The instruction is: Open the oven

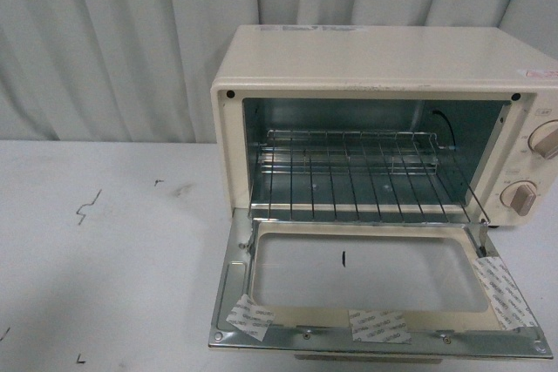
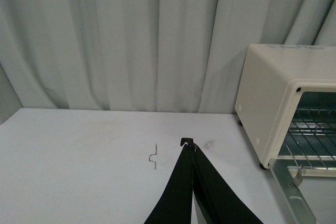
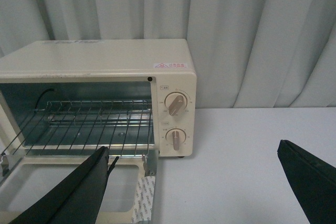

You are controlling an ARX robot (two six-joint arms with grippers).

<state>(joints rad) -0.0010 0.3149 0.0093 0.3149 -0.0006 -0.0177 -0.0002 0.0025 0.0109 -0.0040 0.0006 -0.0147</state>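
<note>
We see the bench (image 1: 105, 250) open and bare left of the oven (image 1: 384, 67), curtain (image 1: 113, 41) close behind. Oven sits right of centre, door (image 1: 375, 280) dropped flat toward us, rack (image 1: 357, 172) inside. Right hand (image 3: 194, 177) spread wide back from the door; left hand (image 2: 190, 145) pinched together, well left of oven.

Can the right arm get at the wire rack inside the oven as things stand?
Probably yes. The oven door is fully dropped, so the wire rack is exposed, with nothing in front of it. The right gripper is open and hangs back from the oven's front.
</note>
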